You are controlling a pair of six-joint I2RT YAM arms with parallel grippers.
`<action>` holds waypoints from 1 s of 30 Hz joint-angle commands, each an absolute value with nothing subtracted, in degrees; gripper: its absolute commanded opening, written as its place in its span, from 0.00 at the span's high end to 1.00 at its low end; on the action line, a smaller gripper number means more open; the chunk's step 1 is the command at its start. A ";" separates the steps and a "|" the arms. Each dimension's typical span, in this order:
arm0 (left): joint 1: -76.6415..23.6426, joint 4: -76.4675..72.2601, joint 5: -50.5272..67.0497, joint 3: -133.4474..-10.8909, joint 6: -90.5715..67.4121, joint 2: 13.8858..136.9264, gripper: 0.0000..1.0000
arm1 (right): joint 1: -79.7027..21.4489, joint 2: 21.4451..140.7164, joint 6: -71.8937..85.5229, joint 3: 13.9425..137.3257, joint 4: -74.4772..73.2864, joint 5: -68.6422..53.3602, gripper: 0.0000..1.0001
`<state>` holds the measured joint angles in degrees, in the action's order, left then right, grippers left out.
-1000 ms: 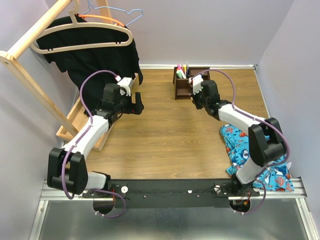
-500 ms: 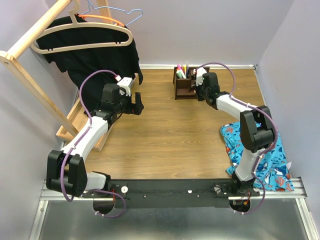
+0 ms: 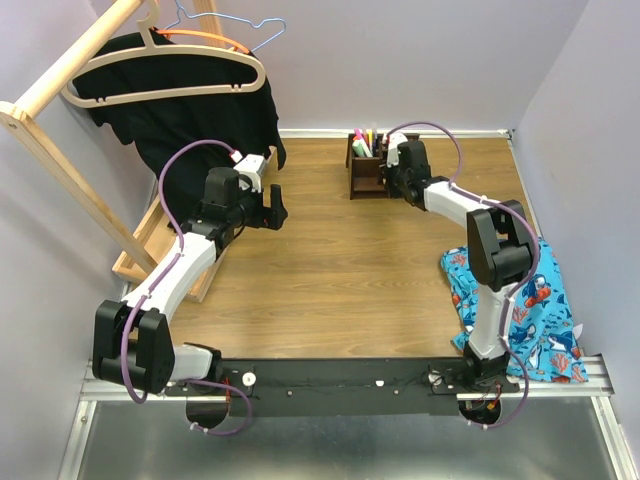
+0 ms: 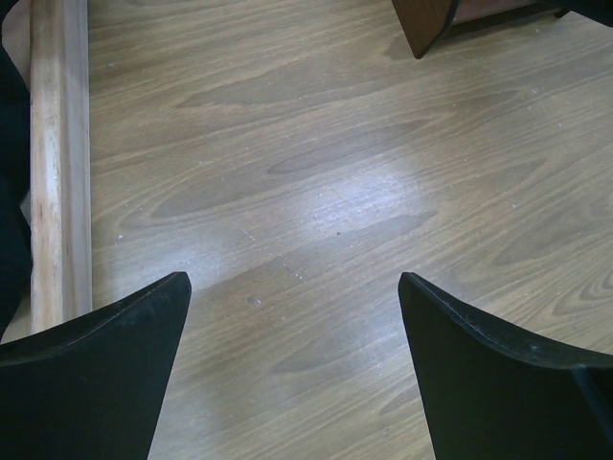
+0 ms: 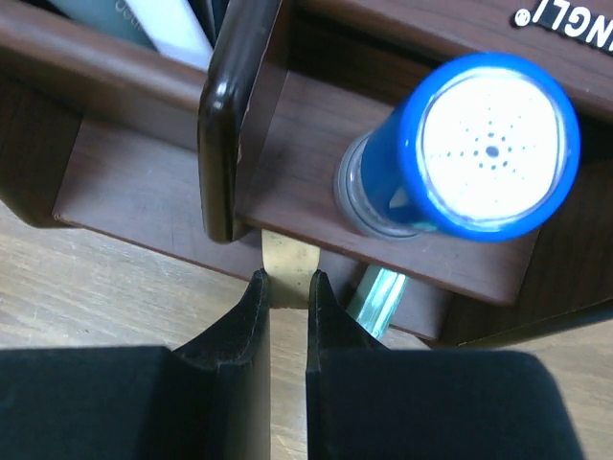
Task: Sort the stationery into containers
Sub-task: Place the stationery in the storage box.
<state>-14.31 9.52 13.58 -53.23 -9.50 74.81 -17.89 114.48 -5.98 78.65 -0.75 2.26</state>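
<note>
The dark brown organizer [image 3: 366,172] [image 5: 144,168] stands at the back middle of the table, with pens and highlighters [image 3: 362,140] upright in it. My right gripper [image 3: 393,180] [image 5: 287,284] is pressed up to its right side, shut on a small yellow eraser block [image 5: 287,261]. The eraser's far end sits in the mouth of the low shelf. A blue-capped tube [image 5: 488,144] stands on the shelf just above, and a shiny teal strip [image 5: 375,292] shows beneath it. My left gripper [image 3: 272,207] [image 4: 294,287] hangs open over bare wood, holding nothing.
A blue fish-print cloth [image 3: 520,310] lies at the right front. The light wooden rack [image 3: 70,150] with a black garment [image 3: 190,115] and hangers fills the back left; its base rail [image 4: 59,163] lies just left of my left gripper. An organizer corner [image 4: 426,24] shows far ahead.
My right arm has reached further back and left, bringing its gripper from beside the organizer right up against it. The left arm has stayed put.
</note>
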 commanded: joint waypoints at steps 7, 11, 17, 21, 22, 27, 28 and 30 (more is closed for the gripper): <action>-13.27 9.84 13.62 -53.52 -9.14 75.23 0.01 | -17.23 119.00 -3.08 84.20 -2.37 4.30 0.96; -13.10 9.84 13.80 -53.61 -9.14 75.41 0.01 | -17.23 119.00 -2.11 83.59 -2.37 5.62 0.80; -13.01 9.58 13.89 -53.35 -9.49 75.50 0.01 | -17.23 117.86 -1.58 82.00 -2.64 6.50 0.64; -12.92 9.40 14.15 -53.17 -9.75 75.41 0.01 | -17.23 116.29 -0.71 80.95 -2.37 7.38 0.55; -12.92 9.32 14.15 -53.17 -9.76 75.32 0.01 | -17.23 116.19 -0.62 80.77 -2.46 7.47 0.54; -12.92 9.32 14.24 -53.09 -9.67 75.06 0.01 | -17.23 114.79 -0.44 79.46 -2.46 7.03 0.54; -12.92 9.23 14.15 -53.00 -9.75 74.97 0.01 | -17.23 114.26 -0.44 79.28 -2.46 7.03 0.54; -13.01 9.23 14.33 -52.91 -9.76 74.80 0.01 | -17.23 113.65 -0.18 78.49 -2.64 6.68 0.54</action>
